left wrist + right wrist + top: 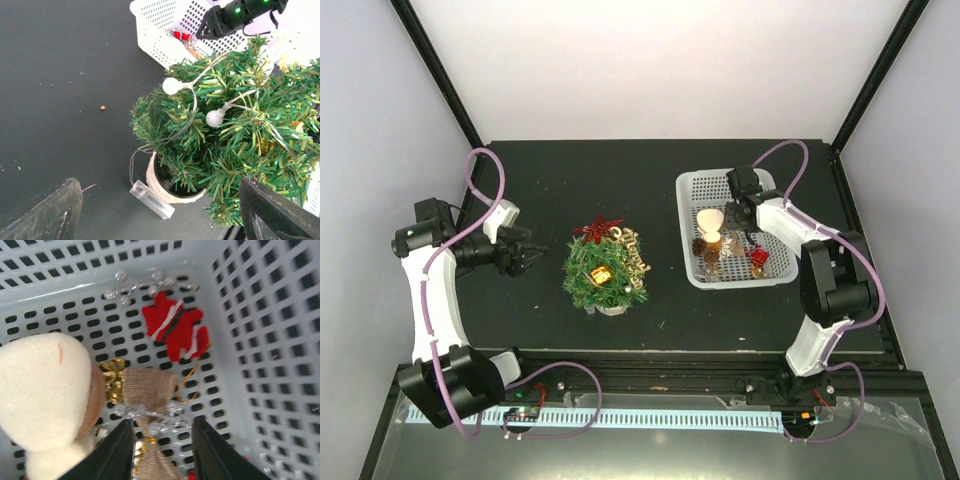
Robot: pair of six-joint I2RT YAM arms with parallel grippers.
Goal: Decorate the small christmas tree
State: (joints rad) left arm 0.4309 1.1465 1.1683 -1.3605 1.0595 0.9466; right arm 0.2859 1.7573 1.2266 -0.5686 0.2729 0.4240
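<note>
The small christmas tree (605, 272) stands mid-table with a red star on top, a gold ornament and gold lettering. In the left wrist view the tree (235, 140) carries white bulb lights, and its pale base (152, 180) is beside a clear battery box (150, 199). My left gripper (525, 258) is open and empty, just left of the tree. My right gripper (752, 215) is inside the white basket (692, 265). It (162, 450) is open, with its fingers on either side of a burlap bow ornament (150, 390).
The basket also holds red mittens (177, 327), a cream plush ornament (42, 390), a gold bow (112, 377), silver beads (135, 285) and pine cones (705, 255). White walls and black frame posts surround the black table.
</note>
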